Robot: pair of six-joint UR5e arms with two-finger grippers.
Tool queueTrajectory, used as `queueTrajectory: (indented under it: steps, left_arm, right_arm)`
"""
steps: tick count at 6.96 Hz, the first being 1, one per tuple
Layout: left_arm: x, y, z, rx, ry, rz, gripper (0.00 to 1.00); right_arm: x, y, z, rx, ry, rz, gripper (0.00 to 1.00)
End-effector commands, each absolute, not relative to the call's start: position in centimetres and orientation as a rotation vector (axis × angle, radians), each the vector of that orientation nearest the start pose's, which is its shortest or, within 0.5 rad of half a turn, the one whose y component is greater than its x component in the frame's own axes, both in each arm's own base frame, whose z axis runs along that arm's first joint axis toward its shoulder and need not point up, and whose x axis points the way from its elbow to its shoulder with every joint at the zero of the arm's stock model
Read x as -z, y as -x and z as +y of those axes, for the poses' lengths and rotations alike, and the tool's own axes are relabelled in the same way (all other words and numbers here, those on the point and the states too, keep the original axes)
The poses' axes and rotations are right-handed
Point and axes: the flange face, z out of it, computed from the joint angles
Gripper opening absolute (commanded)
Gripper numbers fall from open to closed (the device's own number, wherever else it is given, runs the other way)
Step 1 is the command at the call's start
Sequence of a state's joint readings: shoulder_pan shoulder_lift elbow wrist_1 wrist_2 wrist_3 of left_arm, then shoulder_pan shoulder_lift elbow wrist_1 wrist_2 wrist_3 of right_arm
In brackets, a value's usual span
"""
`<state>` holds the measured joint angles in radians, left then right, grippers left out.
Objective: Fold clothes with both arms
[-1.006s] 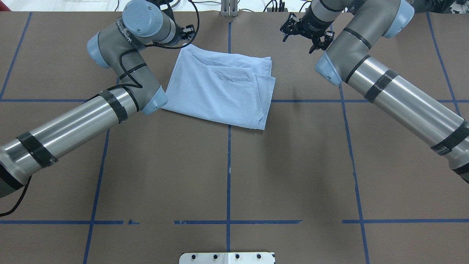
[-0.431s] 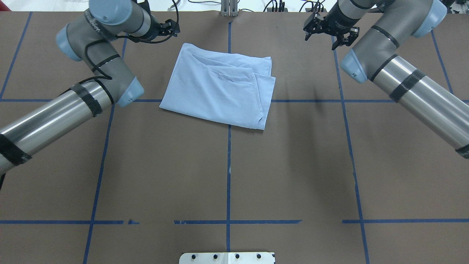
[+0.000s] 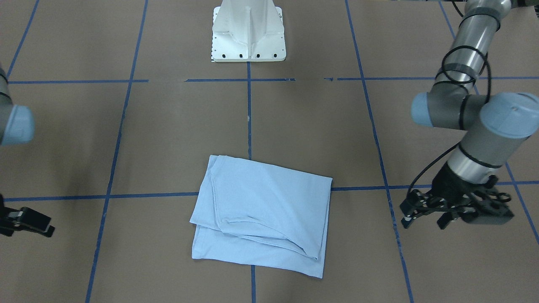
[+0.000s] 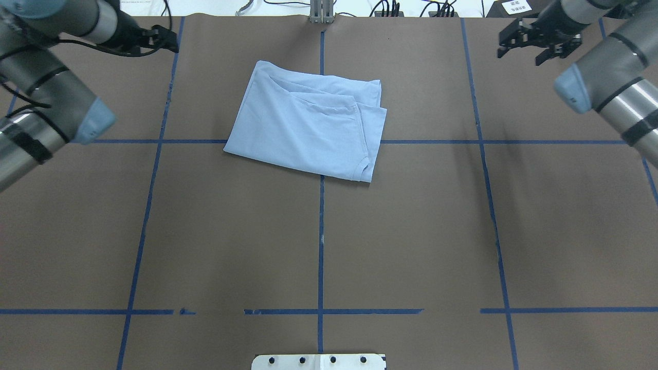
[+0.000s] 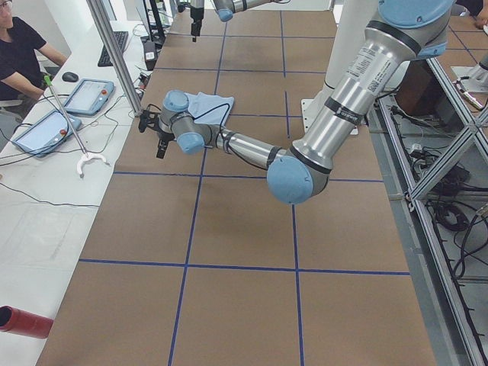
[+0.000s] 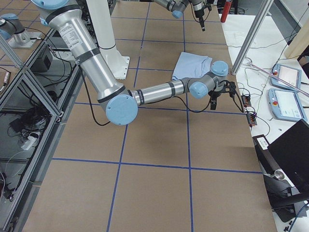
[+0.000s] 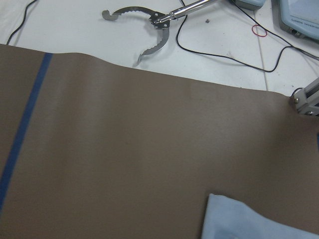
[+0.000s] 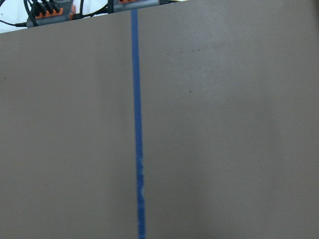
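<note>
While both arms are held out wide, the light blue short-sleeved T-shirt (image 4: 303, 123) is seen lying folded into a rough rectangle on the brown paper-covered table (image 4: 411, 231). It is laid flat across the central blue tape line (image 4: 321, 231), in the half far from the white pedestal base (image 3: 248, 33). Several layers are shown stacked, with a stitched hem running across the top one and a small curved hem showing at the near right corner in the overhead view. The left black two-finger gripper (image 3: 423, 221) is carried by the left grey tubular arm (image 3: 484, 139) over the table, well off to the shirt's side, its fingers parted and nothing held between them. Over on the other side, the right black two-finger gripper (image 4: 519, 55) is hung near the table's far edge by the right grey tubular arm (image 4: 606, 77). It too is spread wide and empty, well apart from the cloth. From the left wrist camera only a corner of the blue fabric is caught at the bottom right. Beyond it are brown paper and a toothed metal grabber tool (image 7: 149, 25) laid on the white side bench (image 7: 75, 25). From the right wrist camera little more than brown paper and one blue tape line is given. In the left side view a person in a dark top (image 5: 19, 46) is seated at that bench beside two tablet-like pendants (image 5: 88, 95).
</note>
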<state>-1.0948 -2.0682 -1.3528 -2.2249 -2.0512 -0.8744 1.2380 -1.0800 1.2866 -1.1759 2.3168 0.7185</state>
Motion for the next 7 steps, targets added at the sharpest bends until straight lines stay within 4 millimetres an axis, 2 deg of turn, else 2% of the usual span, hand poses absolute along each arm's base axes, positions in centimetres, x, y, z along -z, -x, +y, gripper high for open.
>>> queueTrajectory:
  steps: [1,2,3,4,5,6,7]
  left_arm:
    - [-44.2,-13.3,-60.7,-0.005,-0.411,0.759,0.99]
    - [-46.8,-8.4,-58.3,-0.069,-0.409,0.686,0.99]
    - [-50.2,-3.9,-56.3,-0.125,-0.419,0.631,0.99]
    - [-53.1,-0.5,-54.7,-0.171,-0.416,0.601,0.99]
    - [-55.8,1.9,-52.6,-0.217,-0.392,0.659,0.99]
    - [-58.9,2.6,-51.1,-0.248,-0.355,0.689,0.99]
    - [-61.7,3.2,-48.9,-0.275,-0.331,0.682,0.99]
  right_arm:
    - [-55.0,5.7,-64.7,-0.007,-0.189,-0.911,1.0]
    - [-60.0,2.0,-61.0,0.044,-0.196,-0.894,1.0]
    - [-64.1,-0.5,-57.5,0.082,-0.189,-0.9,1.0]
    - [-67.4,-2.0,-54.3,0.1,-0.171,-0.906,1.0]
    - [-69.2,-2.5,-51.9,0.111,-0.15,-0.918,1.0]
    - [-69.5,-2.8,-51.0,0.101,-0.113,-0.92,1.0]
    - [-69.8,-4.4,-50.5,0.127,-0.085,-0.917,1.0]
